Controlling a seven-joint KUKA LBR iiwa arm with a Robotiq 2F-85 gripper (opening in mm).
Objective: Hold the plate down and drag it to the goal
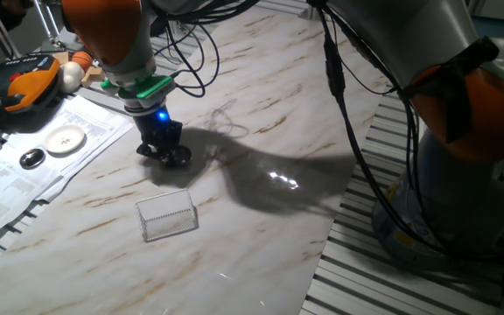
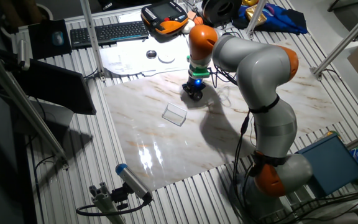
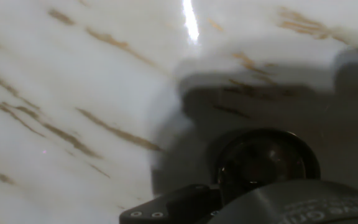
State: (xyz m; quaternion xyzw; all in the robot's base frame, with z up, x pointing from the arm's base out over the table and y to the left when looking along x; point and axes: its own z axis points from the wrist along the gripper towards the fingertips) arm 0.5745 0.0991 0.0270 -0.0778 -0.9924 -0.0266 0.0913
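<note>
- Plate [image 1: 176,157]: small, round, shiny metal with a raised rim; sits flat on the marble counter [image 1: 261,114], directly under the gripper [image 1: 163,149].
- Goal [image 1: 167,215]: pale see-through rectangle, near the plate but apart from it, on the side toward the counter's front edge in one fixed view.
- Probably light and stiff; no bending expected under pressure.
- Probably slippery: smooth metal on polished marble, so an easy slide but also an easy escape from under the tip.
- Best contact, as a judgement: press straight down in the darker centre [image 3: 263,165], inside the rim, not on the rim itself, which could tip the plate.
- Jaws: cannot tell whether clenched or released; dark and blurred in the hand view, too small in both fixed views.
- Contact with the plate looks likely, but not certain.
- White disc [image 1: 65,139] and small dark disc [image 1: 31,158] lie well apart from the plate, on papers.
</note>
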